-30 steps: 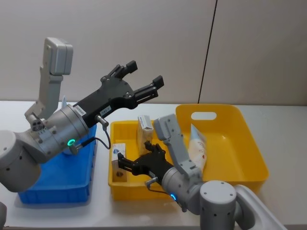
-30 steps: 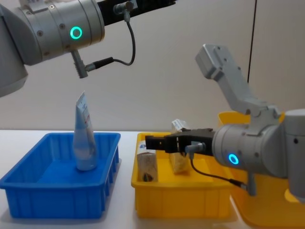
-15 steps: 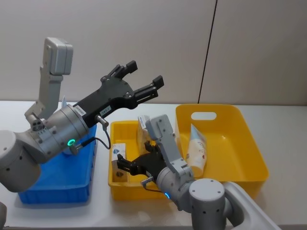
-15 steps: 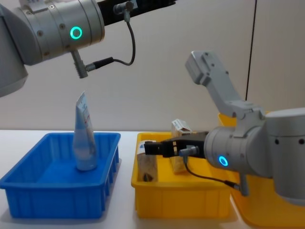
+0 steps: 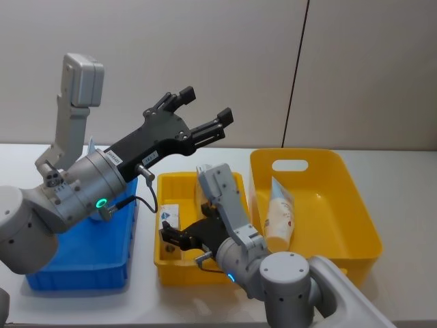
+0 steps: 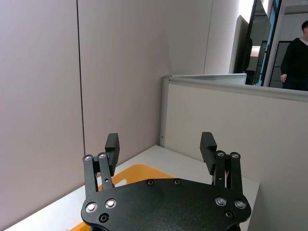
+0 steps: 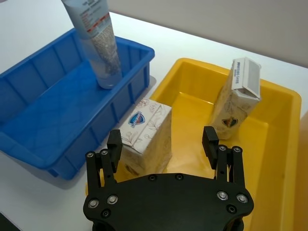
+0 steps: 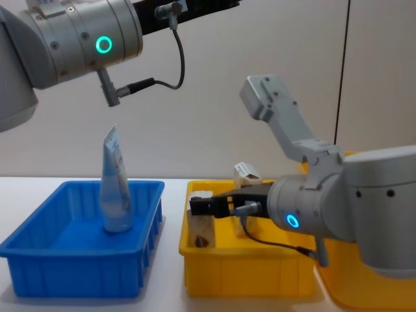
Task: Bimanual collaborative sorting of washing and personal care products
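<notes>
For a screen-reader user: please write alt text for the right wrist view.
The right gripper hangs open over a yellow bin holding two cream cartons: the near carton by its fingers, the far carton leaning behind. Beside it, a blue bin holds a standing squeeze tube.

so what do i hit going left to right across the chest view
blue bin with the tube standing in it → yellow bin with the first carton, then the second carton; right end effector open by the first carton, left end effector raised high
</notes>
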Controlling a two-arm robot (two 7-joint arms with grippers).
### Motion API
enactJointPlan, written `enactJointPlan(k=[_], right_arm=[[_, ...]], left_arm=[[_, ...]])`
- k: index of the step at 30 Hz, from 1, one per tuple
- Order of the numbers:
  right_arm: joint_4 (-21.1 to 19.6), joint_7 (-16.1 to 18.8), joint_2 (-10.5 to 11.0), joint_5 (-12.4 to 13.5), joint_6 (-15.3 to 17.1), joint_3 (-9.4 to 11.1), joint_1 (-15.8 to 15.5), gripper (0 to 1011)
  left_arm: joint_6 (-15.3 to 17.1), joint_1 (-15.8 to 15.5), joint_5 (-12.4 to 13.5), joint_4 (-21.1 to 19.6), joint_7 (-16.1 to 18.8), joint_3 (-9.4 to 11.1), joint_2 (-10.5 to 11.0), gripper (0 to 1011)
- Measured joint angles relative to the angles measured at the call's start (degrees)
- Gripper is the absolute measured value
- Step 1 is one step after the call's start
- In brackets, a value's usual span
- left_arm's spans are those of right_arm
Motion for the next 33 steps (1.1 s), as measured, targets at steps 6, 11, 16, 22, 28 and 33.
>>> enactJointPlan(k=[6, 11, 16, 22, 28, 33], right_arm=[[0.27, 1.26, -0.27, -0.34, -1.51, -0.39, 0.2, 1002], [-0.16, 1.93, -0.4, -0.49, -2.22, -0.58, 0.13, 1002], [-0.57, 2.38, -0.62, -0.65, -2.51, -0.63, -0.05, 1002], [-0.67, 2.49, -1.09, -0.76, -2.18, -0.45, -0.23, 1002], [-0.3, 1.91, -1.73, -1.0, -1.2, -0.16, -0.34, 1002], [0.14, 1.12, -2.29, -1.36, -0.46, 0.03, -0.4, 1002]], left_arm=[[0.0, 0.0, 0.0, 0.0, 0.0, 0.0, -0.01, 1001], [0.0, 0.0, 0.0, 0.0, 0.0, 0.0, -0.01, 1001], [0.0, 0.0, 0.0, 0.0, 0.0, 0.0, -0.01, 1001], [0.0, 0.0, 0.0, -0.01, 0.0, 0.0, -0.01, 1001], [0.0, 0.0, 0.0, 0.0, 0.0, 0.0, -0.01, 1001], [0.0, 0.0, 0.0, 0.0, 0.0, 0.0, -0.01, 1001]])
